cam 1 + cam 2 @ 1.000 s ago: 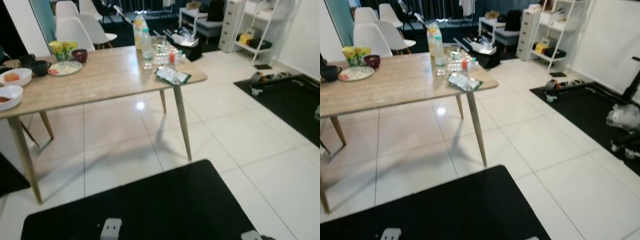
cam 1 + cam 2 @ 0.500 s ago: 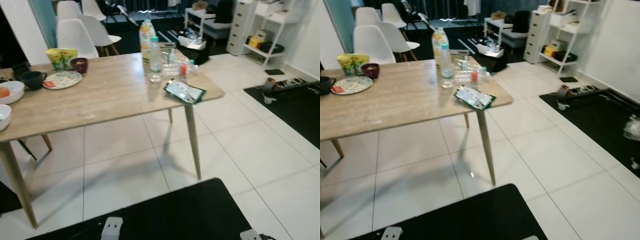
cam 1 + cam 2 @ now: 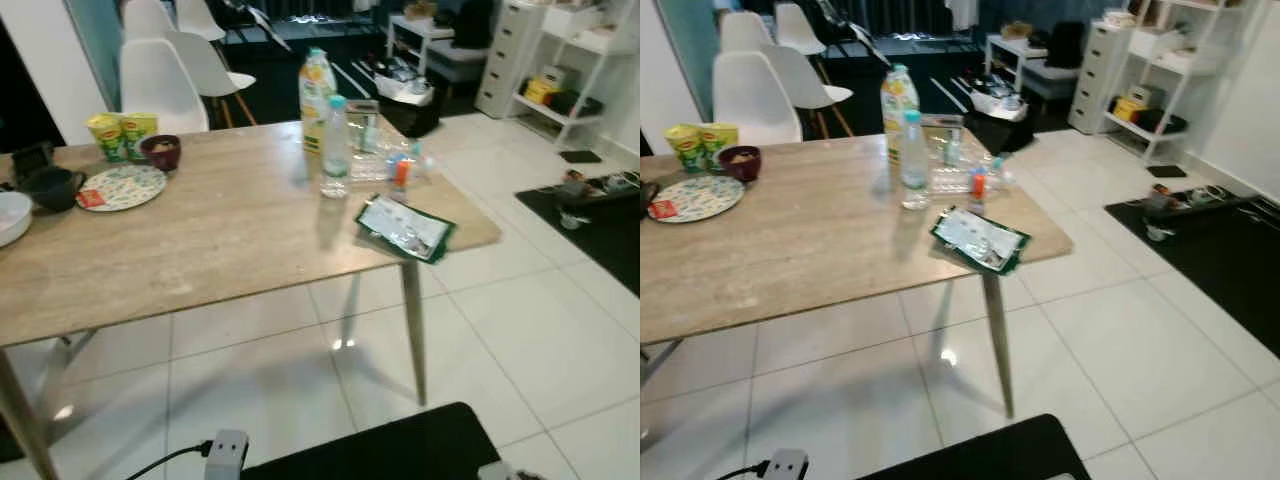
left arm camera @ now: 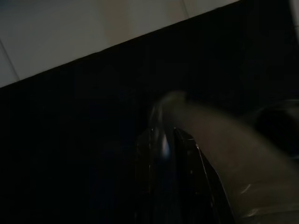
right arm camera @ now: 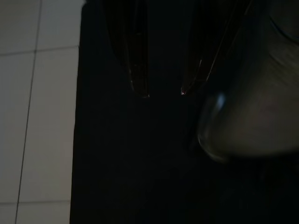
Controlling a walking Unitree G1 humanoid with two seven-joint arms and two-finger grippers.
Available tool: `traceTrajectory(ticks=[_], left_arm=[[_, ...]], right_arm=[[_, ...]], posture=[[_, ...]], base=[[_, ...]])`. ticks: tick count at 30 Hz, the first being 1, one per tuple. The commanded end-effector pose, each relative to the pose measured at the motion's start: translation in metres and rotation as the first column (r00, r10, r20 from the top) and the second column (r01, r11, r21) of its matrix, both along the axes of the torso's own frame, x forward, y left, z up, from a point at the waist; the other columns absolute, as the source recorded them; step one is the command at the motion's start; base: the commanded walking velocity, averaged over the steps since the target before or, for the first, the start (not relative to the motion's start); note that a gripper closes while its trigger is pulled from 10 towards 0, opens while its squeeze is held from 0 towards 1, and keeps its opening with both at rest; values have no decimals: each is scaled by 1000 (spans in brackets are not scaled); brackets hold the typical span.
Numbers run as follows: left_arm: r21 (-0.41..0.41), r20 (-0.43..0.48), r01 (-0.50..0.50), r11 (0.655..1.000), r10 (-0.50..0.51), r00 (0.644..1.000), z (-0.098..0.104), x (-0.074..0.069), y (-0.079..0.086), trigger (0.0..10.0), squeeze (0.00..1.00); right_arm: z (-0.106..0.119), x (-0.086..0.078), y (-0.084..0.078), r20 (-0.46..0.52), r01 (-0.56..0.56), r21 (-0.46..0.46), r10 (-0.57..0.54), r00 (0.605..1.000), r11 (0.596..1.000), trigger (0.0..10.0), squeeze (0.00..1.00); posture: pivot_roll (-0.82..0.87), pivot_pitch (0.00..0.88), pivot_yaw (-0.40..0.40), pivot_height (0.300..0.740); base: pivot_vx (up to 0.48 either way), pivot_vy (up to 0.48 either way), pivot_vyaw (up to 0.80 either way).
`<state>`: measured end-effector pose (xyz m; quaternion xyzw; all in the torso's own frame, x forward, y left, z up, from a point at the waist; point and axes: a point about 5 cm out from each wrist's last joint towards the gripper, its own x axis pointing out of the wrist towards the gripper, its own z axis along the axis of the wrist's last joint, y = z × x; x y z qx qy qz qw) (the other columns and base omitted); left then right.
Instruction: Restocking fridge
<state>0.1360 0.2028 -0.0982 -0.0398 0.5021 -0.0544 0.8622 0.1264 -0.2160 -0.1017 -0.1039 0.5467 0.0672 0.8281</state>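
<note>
Left eye view puts a pale wooden tabletop (image 3: 200,240) ahead of me, well away from both my claws, which hang low by my body. On its far end stand a tall juice bottle with a yellow label (image 3: 316,86) and, just in front of it, a clear water bottle with a blue cap (image 3: 335,146); a small red-capped bottle (image 3: 400,172) stands near them. A flat green-edged packet (image 3: 405,228) lies at the near corner, partly over the edge. Farther along my left side sit a patterned round plate (image 3: 121,186), a dark red bowl (image 3: 160,151) and two yellow-green cartons (image 3: 121,135). White chairs (image 3: 160,80) stand beyond. My right claw (image 5: 161,91) hangs over a black mat (image 5: 140,163), its two fingers parted and holding nothing. My left claw (image 4: 163,144) hangs in the dark, and I cannot tell how its fingers stand.
</note>
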Motion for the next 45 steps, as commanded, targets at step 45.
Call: traceTrajectory(ticks=[45], left_arm=[[-34,-20,3,999,-4,1000,-1,1,-5,10000,0]], right_arm=[[-1,-4,1,-11,11,15,-10,1000,1000,10000,0]], posture=[[25,0,-12,740]], base=[[5,-219,0]])
